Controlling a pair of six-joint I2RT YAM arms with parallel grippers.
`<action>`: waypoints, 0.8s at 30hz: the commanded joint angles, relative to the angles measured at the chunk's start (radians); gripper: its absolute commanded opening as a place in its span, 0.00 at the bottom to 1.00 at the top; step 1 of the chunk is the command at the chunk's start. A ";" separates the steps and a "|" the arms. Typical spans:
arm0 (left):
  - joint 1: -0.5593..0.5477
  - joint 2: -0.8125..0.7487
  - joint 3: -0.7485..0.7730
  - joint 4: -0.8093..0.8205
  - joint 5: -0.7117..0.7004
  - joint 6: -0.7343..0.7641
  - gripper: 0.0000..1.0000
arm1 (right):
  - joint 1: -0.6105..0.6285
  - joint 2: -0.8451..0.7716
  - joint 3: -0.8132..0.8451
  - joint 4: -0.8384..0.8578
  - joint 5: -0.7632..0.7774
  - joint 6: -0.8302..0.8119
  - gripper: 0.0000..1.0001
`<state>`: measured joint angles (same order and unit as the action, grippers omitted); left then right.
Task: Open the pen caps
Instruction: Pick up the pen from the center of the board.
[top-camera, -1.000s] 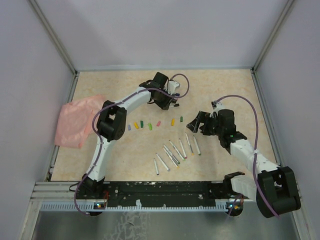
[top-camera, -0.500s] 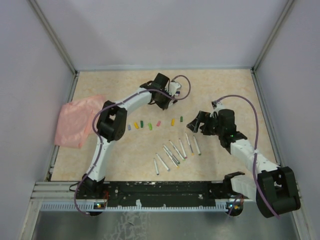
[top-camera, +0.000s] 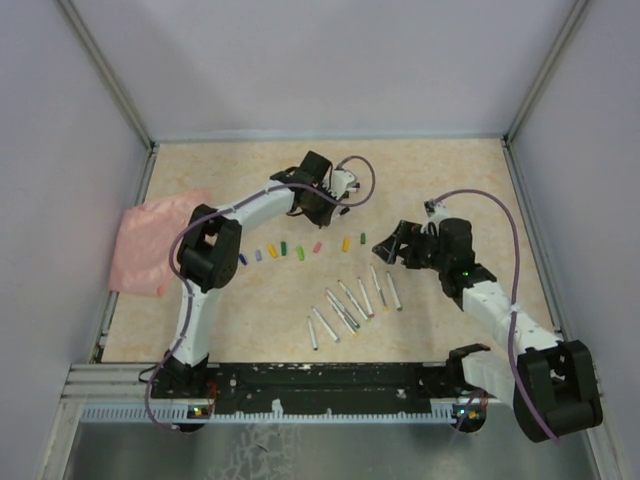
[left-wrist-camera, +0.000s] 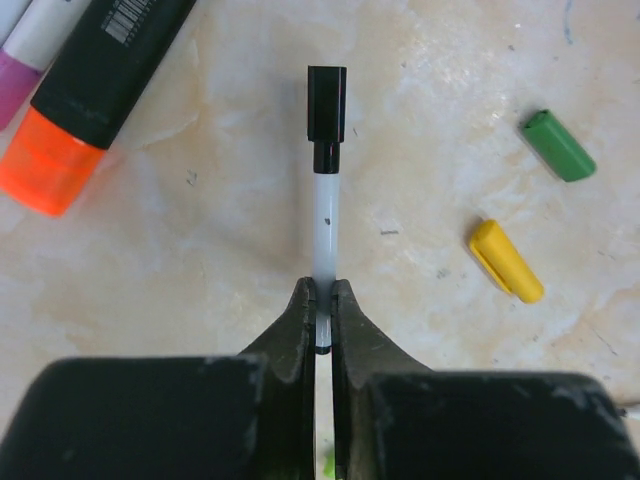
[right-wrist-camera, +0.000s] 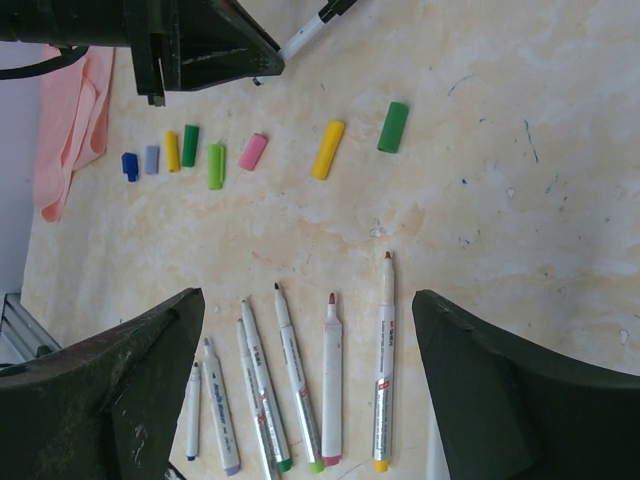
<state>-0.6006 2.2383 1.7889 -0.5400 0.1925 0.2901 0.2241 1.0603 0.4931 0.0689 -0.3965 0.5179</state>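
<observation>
Well toward the far edge of the table (top-camera: 450, 170), the left pincer (left-wrist-camera: 322, 300) is clamped on a thin white pen (left-wrist-camera: 322, 225), black cap (left-wrist-camera: 326, 103) on, jutting past its tips, perhaps lifted. The right pincer (right-wrist-camera: 307, 296) gapes empty over uncapped pens (right-wrist-camera: 331, 375); loose caps (right-wrist-camera: 327, 150) lie between. Far right corner: open tabletop.

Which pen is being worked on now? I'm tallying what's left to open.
The black-capped pen, slim and white: the left pincer is shut on its barrel. The row of uncapped pens and the orange-tipped highlighter lie loose, ungripped.
</observation>
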 joint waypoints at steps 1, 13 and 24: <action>0.000 -0.132 -0.056 0.059 0.046 -0.071 0.00 | -0.012 -0.046 0.007 0.068 -0.039 0.022 0.84; 0.002 -0.499 -0.461 0.398 0.323 -0.439 0.00 | -0.012 -0.101 -0.052 0.361 -0.169 0.311 0.82; -0.044 -0.788 -0.943 1.043 0.395 -1.020 0.00 | 0.008 -0.111 -0.158 0.703 -0.157 0.540 0.82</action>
<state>-0.6144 1.5112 0.9295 0.2184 0.5671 -0.4995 0.2241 0.9752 0.3466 0.5911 -0.5533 0.9783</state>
